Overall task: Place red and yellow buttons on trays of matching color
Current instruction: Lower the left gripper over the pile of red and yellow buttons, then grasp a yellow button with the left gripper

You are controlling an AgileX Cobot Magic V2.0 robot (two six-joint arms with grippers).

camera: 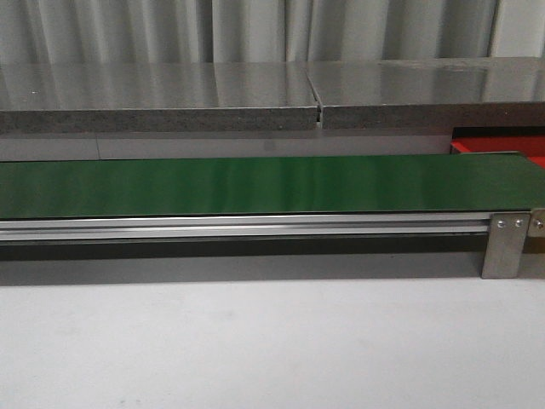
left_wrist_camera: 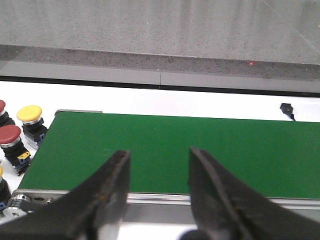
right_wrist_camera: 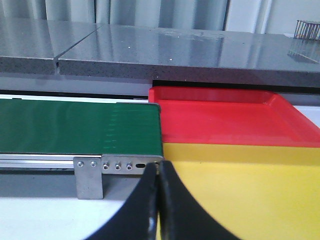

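In the left wrist view several buttons stand off the end of the green belt (left_wrist_camera: 200, 145): a yellow-capped button (left_wrist_camera: 29, 114), a red-capped button (left_wrist_camera: 10, 134), and others cut off by the frame edge. My left gripper (left_wrist_camera: 158, 151) is open and empty over the belt's near edge, apart from the buttons. In the right wrist view a red tray (right_wrist_camera: 225, 120) and a yellow tray (right_wrist_camera: 250, 185) lie side by side past the belt's other end. My right gripper (right_wrist_camera: 160, 167) is shut on nothing, at the yellow tray's near corner. Neither gripper shows in the front view.
The belt (camera: 255, 183) spans the front view with nothing on it, on an aluminium rail with a metal bracket (camera: 504, 245). A grey stone ledge (camera: 255, 94) runs behind. A corner of the red tray (camera: 498, 146) shows at far right. A small black part (left_wrist_camera: 286, 107) lies beyond the belt.
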